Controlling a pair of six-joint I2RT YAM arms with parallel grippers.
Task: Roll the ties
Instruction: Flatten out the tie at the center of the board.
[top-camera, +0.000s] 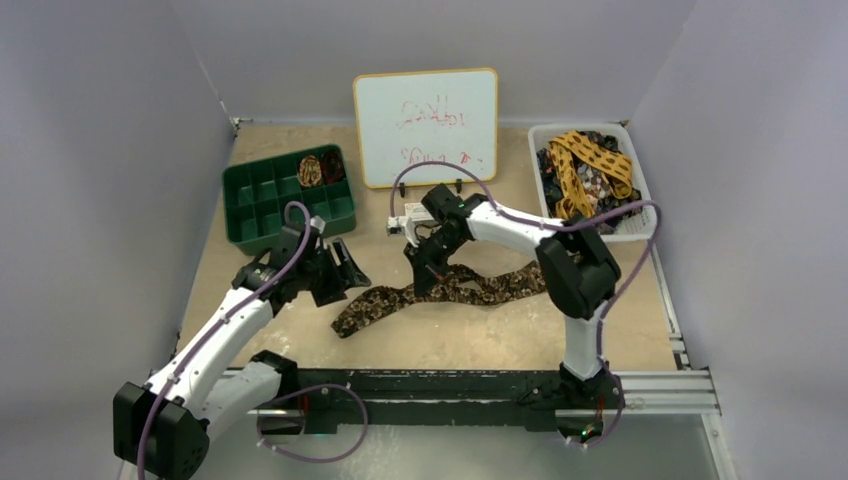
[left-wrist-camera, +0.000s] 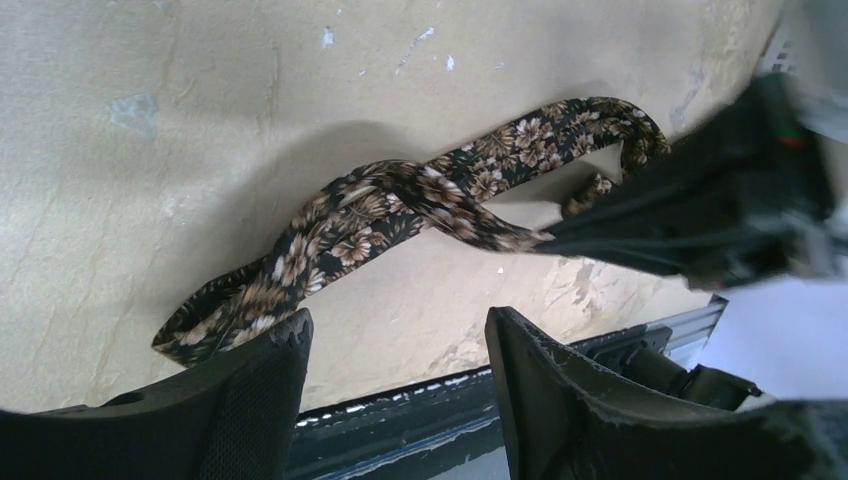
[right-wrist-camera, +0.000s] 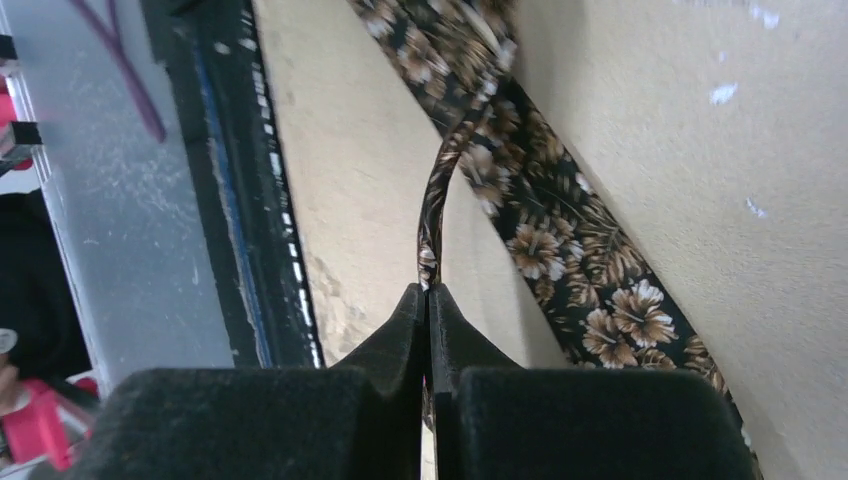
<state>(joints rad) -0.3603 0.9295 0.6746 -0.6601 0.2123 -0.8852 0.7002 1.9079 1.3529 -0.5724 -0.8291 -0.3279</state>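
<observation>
Since rolling likely needs a raised starting edge, the right jaws pinch the brown floral tie (top-camera: 480, 287) at frame centre; the left jaws hover apart nearby.

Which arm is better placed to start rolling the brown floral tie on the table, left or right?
Right, I'd say. The right end effector is shut on a strip of the brown floral tie, lifted off the table. The left end effector hangs open near one end of the tie, holding nothing.
</observation>
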